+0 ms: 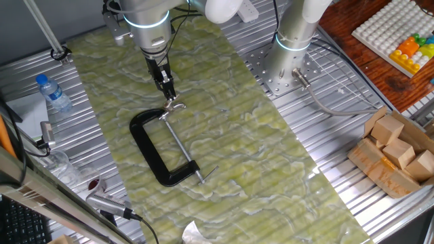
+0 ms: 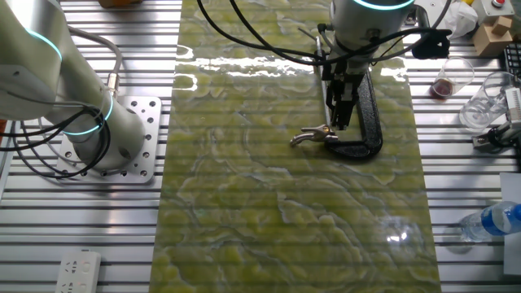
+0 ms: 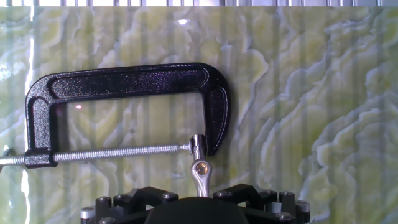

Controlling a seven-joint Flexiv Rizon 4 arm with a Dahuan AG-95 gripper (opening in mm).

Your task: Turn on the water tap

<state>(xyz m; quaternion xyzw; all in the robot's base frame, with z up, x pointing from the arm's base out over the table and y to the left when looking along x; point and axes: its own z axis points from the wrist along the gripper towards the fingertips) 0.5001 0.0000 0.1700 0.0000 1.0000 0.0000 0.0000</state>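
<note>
A black C-clamp (image 1: 146,146) lies flat on the green marbled mat (image 1: 258,142). Its silver screw (image 1: 180,146) pins a small silver water tap (image 1: 173,106) in its jaw. In the hand view the tap (image 3: 198,147) sits between the screw tip and the clamp (image 3: 124,81), and its lever (image 3: 199,174) runs down under the hand's black body (image 3: 199,211). My gripper (image 1: 169,95) hangs straight over the tap, fingers close together, tips just above it. In the other fixed view the gripper (image 2: 339,124) stands over the clamp (image 2: 370,122) and the lever (image 2: 308,137) points left.
A second arm's base (image 1: 291,47) stands at the mat's far right edge, with a grey hose (image 1: 325,102) beside it. A water bottle (image 1: 53,91) stands left of the mat, and a box of wooden blocks (image 1: 397,149) sits at the right.
</note>
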